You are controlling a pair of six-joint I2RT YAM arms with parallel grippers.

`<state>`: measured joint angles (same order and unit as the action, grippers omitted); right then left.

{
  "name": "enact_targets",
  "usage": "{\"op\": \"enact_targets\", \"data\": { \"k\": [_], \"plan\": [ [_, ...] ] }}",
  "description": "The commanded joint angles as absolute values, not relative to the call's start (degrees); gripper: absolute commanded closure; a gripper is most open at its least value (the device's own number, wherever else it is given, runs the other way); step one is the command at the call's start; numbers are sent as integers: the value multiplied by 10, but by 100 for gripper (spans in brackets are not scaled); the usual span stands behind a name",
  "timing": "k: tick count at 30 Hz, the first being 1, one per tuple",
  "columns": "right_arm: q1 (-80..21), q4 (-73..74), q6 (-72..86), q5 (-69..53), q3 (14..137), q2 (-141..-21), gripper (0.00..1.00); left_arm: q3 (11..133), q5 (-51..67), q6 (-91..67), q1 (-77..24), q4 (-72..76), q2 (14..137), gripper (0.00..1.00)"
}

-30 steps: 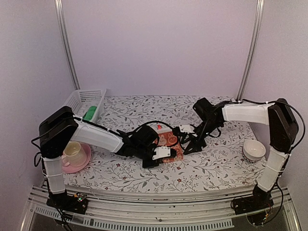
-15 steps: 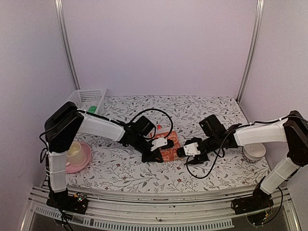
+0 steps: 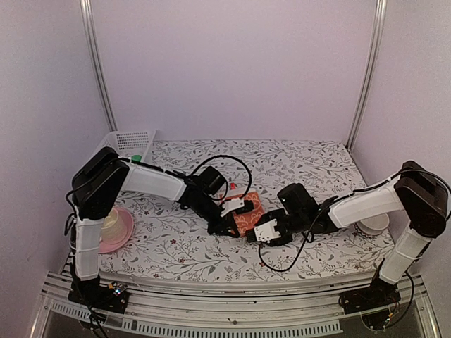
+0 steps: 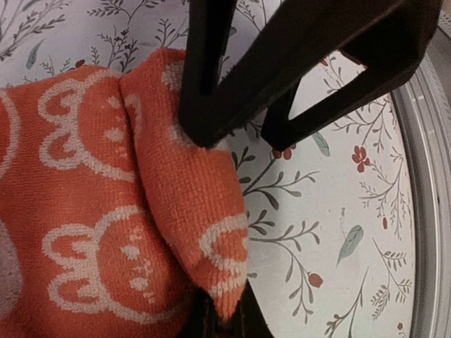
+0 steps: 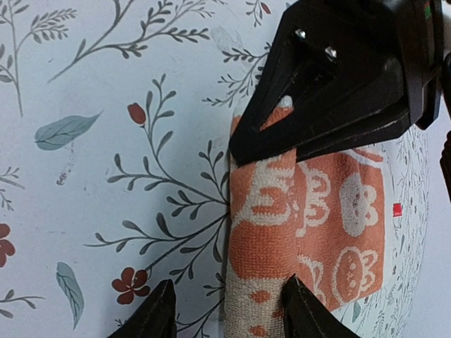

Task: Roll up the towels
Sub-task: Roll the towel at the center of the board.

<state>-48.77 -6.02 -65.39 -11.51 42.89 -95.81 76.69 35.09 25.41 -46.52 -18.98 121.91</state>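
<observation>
**A:** Left gripper (image 3: 230, 224), seen from above: what's it doing?

**B:** It's clamped on the orange towel (image 3: 248, 215) mid-counter, with its arm stretched low from the near-left corner. The right gripper (image 3: 258, 233) sits just beside it, forearm reaching in from the right side. The green towel (image 3: 137, 158) lies in the basket (image 3: 127, 143) at the far-left corner.

**A:** And the left wrist view?

**B:** A raised fold runs into its closed fingers, probably pinned so the roll can't slip.

**A:** Right wrist?

**B:** Its fingers are spread, gripping nothing, and straddle the towel's thick edge. I'd judge it is set to take or turn the roll.
</observation>
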Motion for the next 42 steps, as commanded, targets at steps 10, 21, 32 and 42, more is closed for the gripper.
{"op": "enact_targets", "data": {
  "k": [10, 21, 32, 42],
  "plan": [
    [-500, -124, -657, -25, 424, -1006, 79, 762, 347, 258, -454, -287, 1276, 100],
    [-500, -5, -630, -66, 479, -1023, 97, 701, 236, 238, -455, -234, 1157, 48],
    [-460, 270, -588, -209, 672, -1107, 97, 513, 20, 236, -525, -8, 982, 40],
    [-416, 536, -572, -308, 874, -1268, 95, 383, -97, 359, -594, 201, 932, 60]
  ]
}}
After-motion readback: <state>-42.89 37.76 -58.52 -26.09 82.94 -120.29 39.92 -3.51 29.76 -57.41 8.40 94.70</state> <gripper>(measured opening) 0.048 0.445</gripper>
